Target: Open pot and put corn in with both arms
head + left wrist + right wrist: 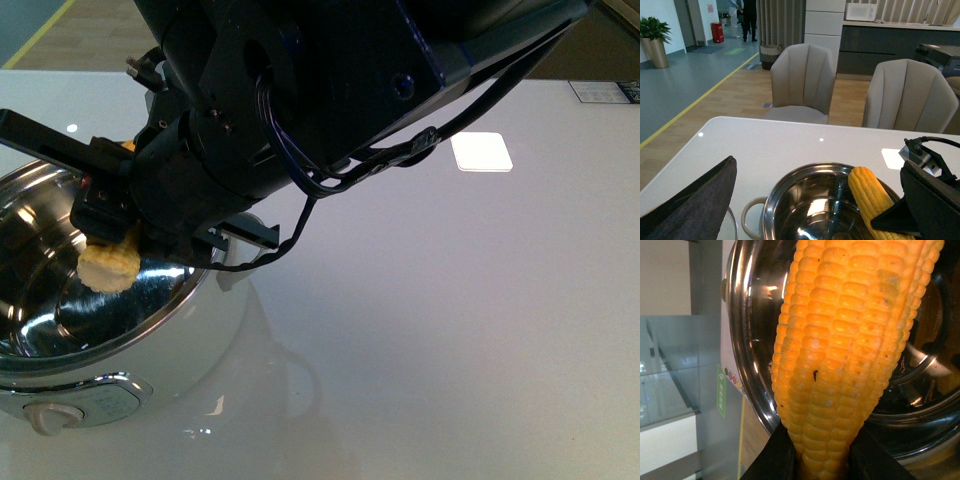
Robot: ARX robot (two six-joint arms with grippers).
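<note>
The pot (35,300) has a polished steel interior, smooth and mirror-bright, and its outer shell is glossy white plastic. The corn (840,340) has a bumpy kernelled surface with a faint moist sheen. The right claw (822,462) is matt black. The right arm (320,80) has a dull black casing, and its cables (300,215) are smooth and slick. The desk (450,340) is glossy white and reflective. The chairs (802,75) are matt beige cloth. The floor (730,90) is wood plank.

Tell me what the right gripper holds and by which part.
The right gripper holds the corn by one end, above the open pot.
</note>
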